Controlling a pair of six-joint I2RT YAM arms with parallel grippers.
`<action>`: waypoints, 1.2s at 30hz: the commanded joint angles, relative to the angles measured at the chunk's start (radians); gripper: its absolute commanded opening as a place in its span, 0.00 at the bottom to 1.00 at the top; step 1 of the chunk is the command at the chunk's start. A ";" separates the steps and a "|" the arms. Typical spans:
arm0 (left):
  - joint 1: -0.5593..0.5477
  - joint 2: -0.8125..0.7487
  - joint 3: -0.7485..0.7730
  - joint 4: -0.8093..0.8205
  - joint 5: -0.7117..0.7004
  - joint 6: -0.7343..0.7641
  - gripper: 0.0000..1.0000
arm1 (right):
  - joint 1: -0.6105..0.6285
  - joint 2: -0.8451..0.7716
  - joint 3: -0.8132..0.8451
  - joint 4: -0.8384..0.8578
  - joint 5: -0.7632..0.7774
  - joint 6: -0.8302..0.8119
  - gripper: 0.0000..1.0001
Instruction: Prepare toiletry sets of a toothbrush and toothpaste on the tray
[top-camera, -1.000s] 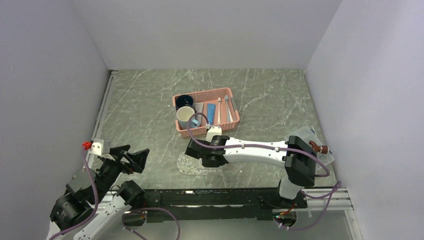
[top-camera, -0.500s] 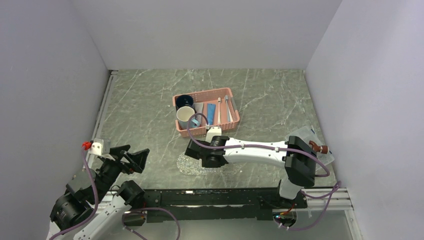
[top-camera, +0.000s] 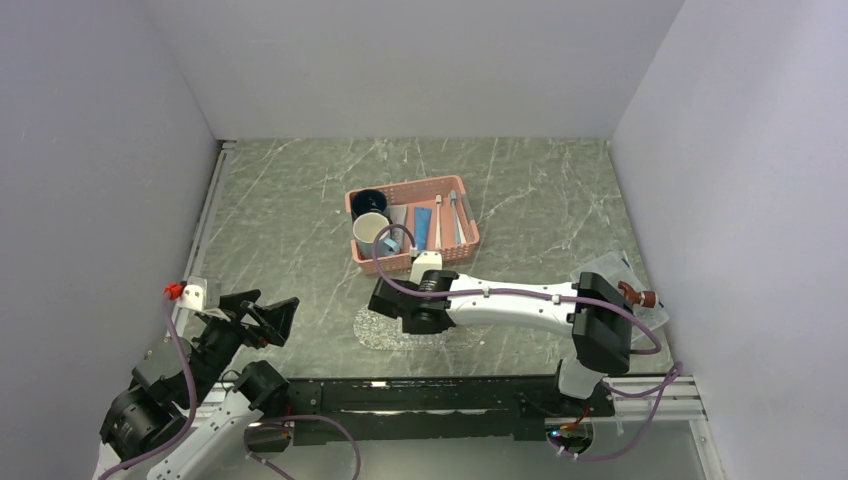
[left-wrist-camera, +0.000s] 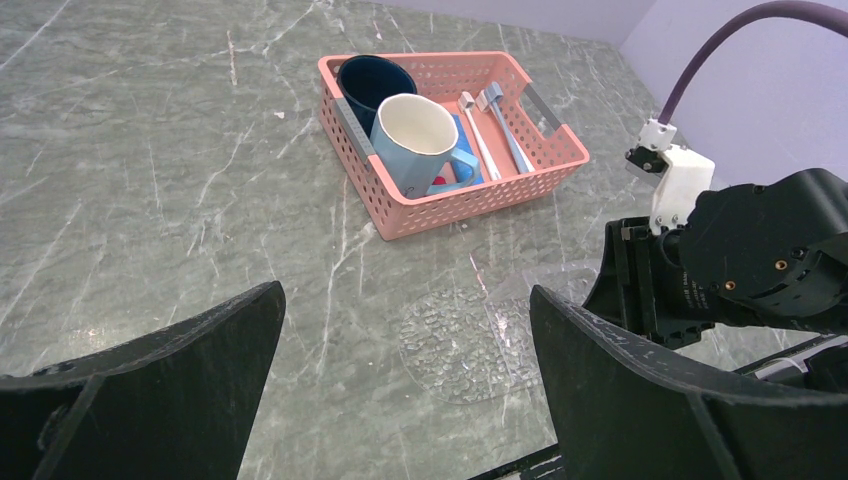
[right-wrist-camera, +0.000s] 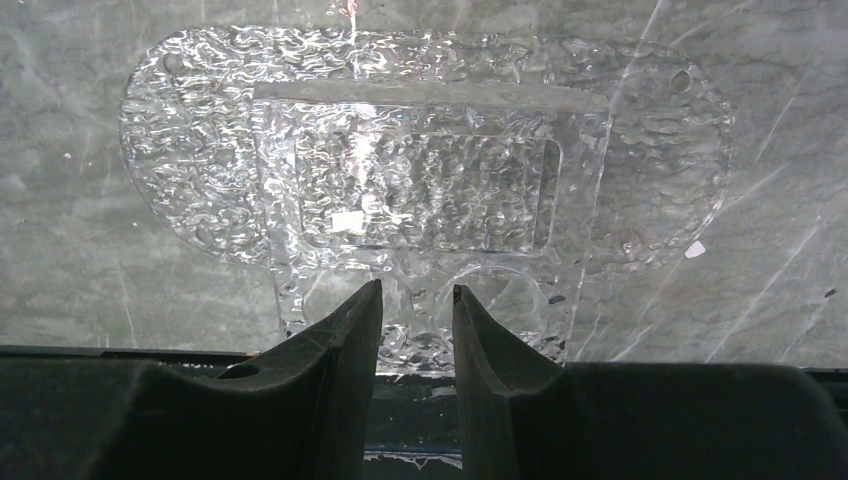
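Note:
The clear oval glittery tray (top-camera: 375, 330) lies flat on the table near the front edge; it also shows in the left wrist view (left-wrist-camera: 455, 335) and fills the right wrist view (right-wrist-camera: 180, 130). A clear rectangular part (right-wrist-camera: 420, 190) sits over its middle and reaches past its near rim. My right gripper (right-wrist-camera: 416, 292) hangs low over that near rim, jaws a narrow gap apart with the clear plastic below them. Two white toothbrushes (top-camera: 447, 218) and the blue toothpaste tube (top-camera: 423, 224) lie in the pink basket (top-camera: 412, 258). My left gripper (left-wrist-camera: 400, 300) is open wide and empty, at the front left.
The basket also holds a dark blue mug (left-wrist-camera: 372, 80) and a light blue mug (left-wrist-camera: 418, 135). A clear rectangular box with a brown piece (top-camera: 625, 285) sits at the right edge. My right arm (top-camera: 510, 300) stretches across the front of the table.
My right gripper has edged slightly upward over the tray. The left arm and the basket have not moved.

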 joint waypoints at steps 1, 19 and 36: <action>-0.002 -0.066 0.000 0.005 -0.015 -0.009 0.99 | 0.013 -0.039 0.058 -0.049 0.045 0.017 0.35; -0.001 -0.050 0.003 -0.001 -0.025 -0.015 1.00 | 0.007 -0.070 0.230 -0.054 0.103 -0.234 0.38; -0.002 -0.028 0.004 -0.007 -0.044 -0.019 0.99 | -0.197 -0.014 0.354 0.214 -0.093 -0.841 0.43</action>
